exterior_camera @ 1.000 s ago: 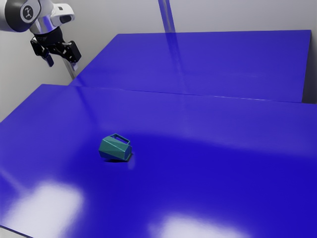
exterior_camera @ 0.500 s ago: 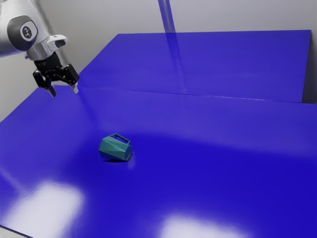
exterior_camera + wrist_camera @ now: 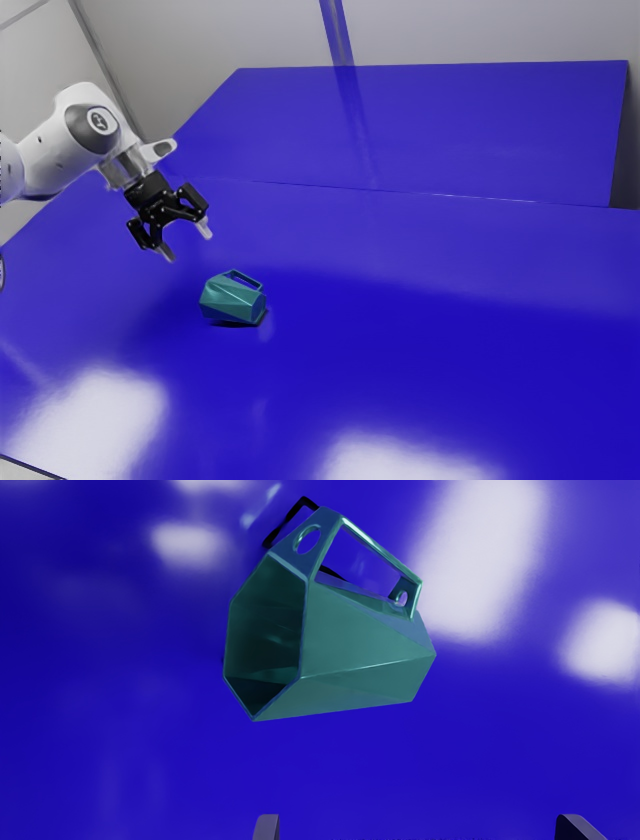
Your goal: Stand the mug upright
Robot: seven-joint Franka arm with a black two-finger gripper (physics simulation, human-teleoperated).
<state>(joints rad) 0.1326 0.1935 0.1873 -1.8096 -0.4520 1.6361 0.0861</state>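
Note:
My gripper [image 3: 188,246] hangs above the table in the exterior view, up and to that view's left of the mug, with its fingers apart and nothing between them. The green faceted mug [image 3: 230,299] lies on its side on the blue table, its handle on the upper side. In the wrist view the mug [image 3: 357,655] shows its hollow mouth and its rectangular handle, and it stands clear of the gripper [image 3: 417,827], whose two fingertips are wide apart.
The glossy blue table [image 3: 420,300] carries bright reflections. Behind it in the exterior view is a second blue surface [image 3: 450,125], with a pale wall [image 3: 500,30] beyond.
In the exterior view my gripper has come down and toward that view's right, closer to the mug, and the arm reaches farther out. The mug has kept its place.

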